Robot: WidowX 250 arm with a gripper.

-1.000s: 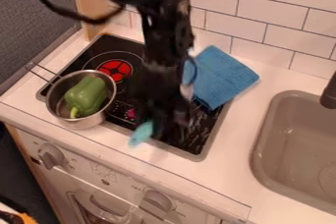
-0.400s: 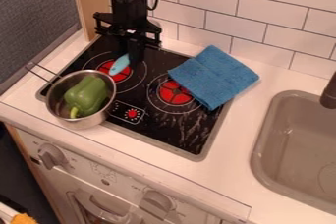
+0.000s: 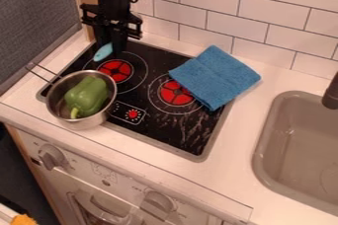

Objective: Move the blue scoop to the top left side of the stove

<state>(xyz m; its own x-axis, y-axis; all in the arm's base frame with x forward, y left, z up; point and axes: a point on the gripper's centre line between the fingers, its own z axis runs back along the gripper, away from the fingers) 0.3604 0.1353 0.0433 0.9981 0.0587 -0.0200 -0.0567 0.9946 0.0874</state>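
Observation:
At the upper left of the camera view, the black gripper (image 3: 111, 45) hangs over the stove's top left corner, shut on the blue scoop. The light blue end of the scoop (image 3: 103, 52) sticks out from the fingers toward the lower left, just above the upper-left red burner; its other end is hidden by the gripper. The black stove (image 3: 150, 128) lies below. I cannot tell whether the scoop touches the stove top.
A metal pot (image 3: 111, 101) holding a green pepper (image 3: 86, 95) stands on the stove's left side, its handle toward the upper left. A blue cloth (image 3: 216, 77) covers part of the stove's right edge. The sink (image 3: 264, 152) is at the right, the tiled wall (image 3: 231, 12) behind.
From the stove's lower middle, the gripper has moved up and left to its top left corner, carrying the blue scoop. The pot, pepper and cloth have kept their places.

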